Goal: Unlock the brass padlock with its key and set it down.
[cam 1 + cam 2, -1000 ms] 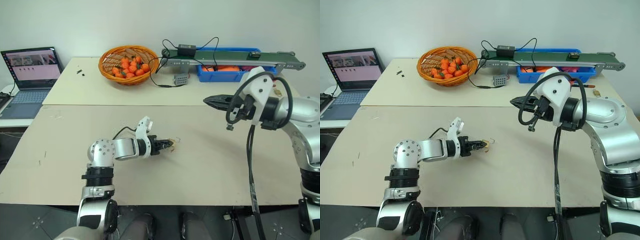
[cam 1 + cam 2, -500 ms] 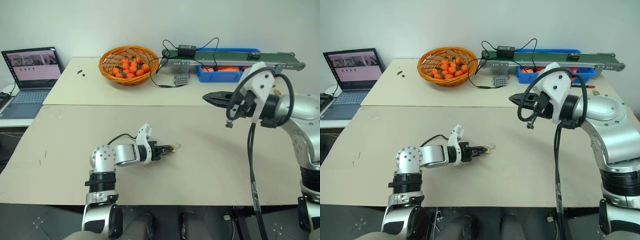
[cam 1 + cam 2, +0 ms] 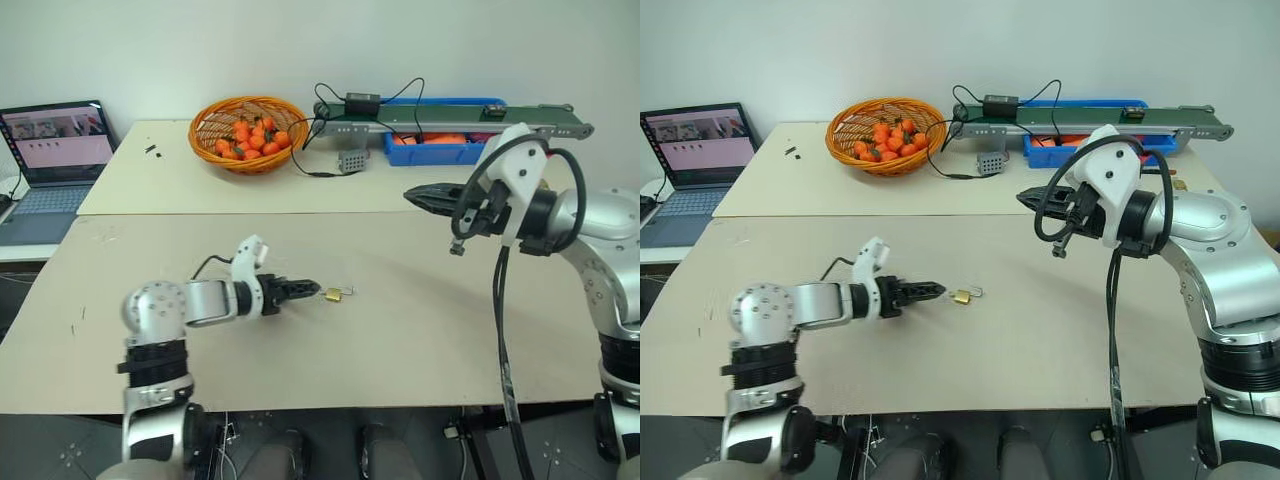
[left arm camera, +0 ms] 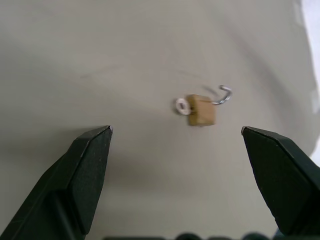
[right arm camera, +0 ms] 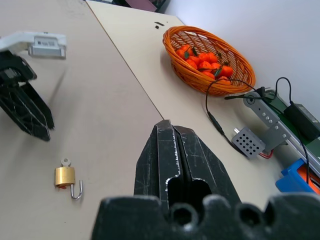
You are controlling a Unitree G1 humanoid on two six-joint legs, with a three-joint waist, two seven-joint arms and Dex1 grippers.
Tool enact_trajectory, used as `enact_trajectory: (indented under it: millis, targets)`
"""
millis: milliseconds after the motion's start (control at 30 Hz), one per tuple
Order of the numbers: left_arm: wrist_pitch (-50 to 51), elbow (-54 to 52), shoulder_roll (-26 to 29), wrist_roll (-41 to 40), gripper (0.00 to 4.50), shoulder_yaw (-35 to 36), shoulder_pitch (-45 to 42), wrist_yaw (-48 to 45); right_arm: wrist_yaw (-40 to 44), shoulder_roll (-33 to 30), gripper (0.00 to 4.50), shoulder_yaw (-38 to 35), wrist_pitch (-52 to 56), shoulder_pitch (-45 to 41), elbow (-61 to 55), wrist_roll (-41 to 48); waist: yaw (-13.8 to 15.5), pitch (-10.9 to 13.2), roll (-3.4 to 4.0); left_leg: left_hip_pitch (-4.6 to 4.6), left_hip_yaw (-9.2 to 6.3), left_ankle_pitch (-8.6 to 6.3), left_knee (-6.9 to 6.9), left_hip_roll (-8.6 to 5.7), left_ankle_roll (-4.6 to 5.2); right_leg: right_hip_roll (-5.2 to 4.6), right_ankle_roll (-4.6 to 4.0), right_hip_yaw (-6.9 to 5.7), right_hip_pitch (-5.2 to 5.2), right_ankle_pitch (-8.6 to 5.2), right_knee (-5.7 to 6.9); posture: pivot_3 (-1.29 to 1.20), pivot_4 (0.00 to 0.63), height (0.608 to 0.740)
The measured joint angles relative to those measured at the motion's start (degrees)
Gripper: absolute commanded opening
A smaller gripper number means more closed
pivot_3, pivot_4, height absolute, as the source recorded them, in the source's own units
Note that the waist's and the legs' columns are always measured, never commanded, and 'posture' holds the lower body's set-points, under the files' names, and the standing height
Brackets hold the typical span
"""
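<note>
Left gripper (image 3: 305, 289) has let go and pulled back — a second ago it was closed on the padlock (image 3: 333, 295), now its fingers (image 4: 85, 170) stand wide, with the padlock on the surface (image 3: 400, 330) just off its tips at 3 o'clock. You can see the shackle swung open, key (image 4: 182, 105) in the body — task looks done. Right gripper (image 3: 418, 197) is closed, empty, raised well apart.

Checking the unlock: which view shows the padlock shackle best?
Left wrist view: the brass padlock lies close up, shackle swung open, the key in it. Right wrist view also shows the open hook; in the eye views it is tiny.
</note>
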Motion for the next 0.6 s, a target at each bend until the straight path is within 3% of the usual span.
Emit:
enact_trajectory:
  millis: [167,333,400,567,600]
  targets:
    - [-8.37,-1.3,11.03,5.1,4.46,-5.93,0.09,-11.24,0.94,0.01,0.0,0.05,-0.91,0.03,1.19,-0.11,0.41,0.0,0.0,-0.21,0.01,0.0,-0.02,-0.02,0.0,0.12,-0.02,0.03,-0.17,0.01,-0.07,0.0,0.15,0.74]
    - [-23.69,-7.32,22.57,9.07,4.46,-13.31,-0.19,-33.56,6.89,-6.41,0.0,2.17,-3.21,4.11,2.05,-2.47,1.26,0.02,-0.01,-0.38,-0.05,-0.08,-0.07,-0.03,0.15,0.07,-0.03,0.04,-0.25,0.01,-0.27,0.0,0.15,0.74]
    - [-33.19,-7.68,26.61,14.4,4.46,-16.27,-1.22,-40.53,9.16,-7.99,0.0,2.56,-3.54,5.52,3.3,-2.75,1.22,0.03,-0.02,-0.45,-0.03,-0.08,-0.09,-0.04,0.15,-0.21,-0.02,0.05,-0.26,0.02,-0.4,0.0,0.15,0.74]
    - [-45.13,-6.98,29.45,21.62,4.46,-18.97,-3.02,-48.99,11.77,-9.2,0.0,2.16,-3.72,6.19,4.67,-2.2,1.09,0.03,-0.01,-0.39,-0.03,-0.09,-0.14,-0.03,0.17,-0.25,-0.02,0.02,-0.23,0.01,-0.39,0.0,0.15,0.74]
    - [-46.96,-6.59,29.34,23.34,4.5,-19.88,-3.19,-49.67,11.75,-8.68,0.57,1.57,-3.34,6.19,5.35,-1.38,1.08,0.03,-0.02,-0.39,-0.03,-0.07,-0.13,-0.04,0.21,-0.26,-0.02,0.02,-0.22,0.01,-0.38,0.0,0.15,0.74]
